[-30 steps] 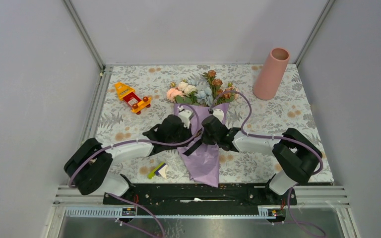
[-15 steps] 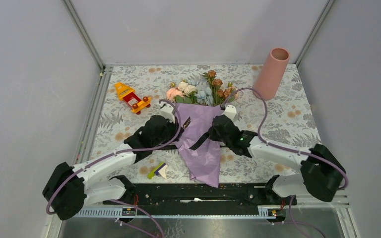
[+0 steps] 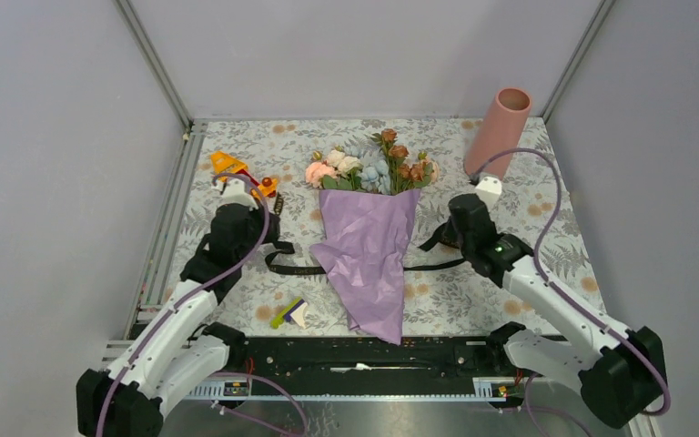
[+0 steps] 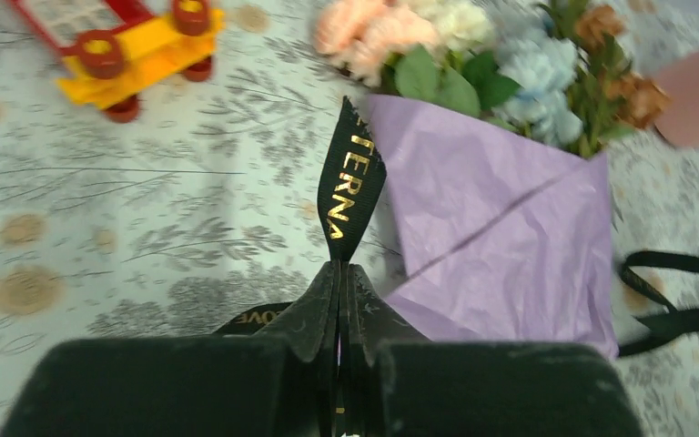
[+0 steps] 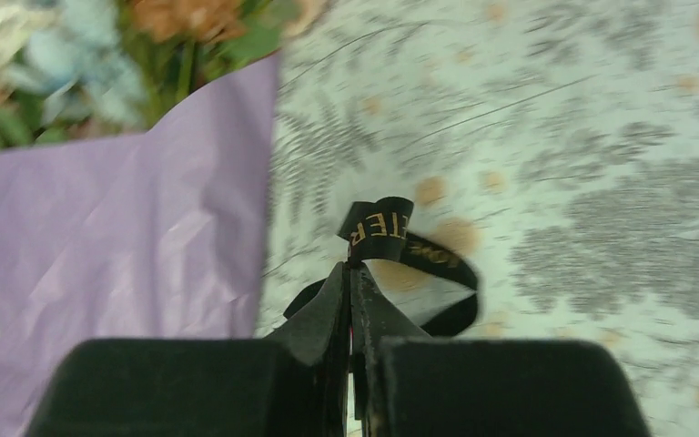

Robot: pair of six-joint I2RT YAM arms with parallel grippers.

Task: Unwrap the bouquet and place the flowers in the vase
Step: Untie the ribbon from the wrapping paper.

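Find the bouquet [image 3: 369, 250] lying flat, purple paper up, narrow end toward the arm bases, in the same spot as a second ago. See the flowers [image 3: 370, 168] at its far end, peach, cream, pale blue and rust, unmoved. Note the vase [image 3: 498, 135] upright beyond and to the right of the bouquet, well apart from it, unchanged.

Log the main change: a second ago both grippers crowded over the middle of the bouquet; now spread wide to either side.

Place the left gripper [image 3: 237, 187] well left of the bouquet, just short of a red and yellow toy car [image 3: 224, 163]. Confirm from the left wrist view: jaws pressed fully together on one end of the black ribbon [image 4: 349, 187], gold letters showing.

Place the right gripper [image 3: 486, 185] right of the bouquet, just short of the vase. Confirm from the right wrist view: jaws likewise closed tight, pinching the other ribbon end.

Record the ribbon pulled loose: half a second ago a black band across the paper; now black tails trailing on the tablecloth [image 3: 528, 214] left and right of the bouquet.

Note a small purple, green and white piece [image 3: 289, 312] left of the bouquet's narrow end, unmoved.
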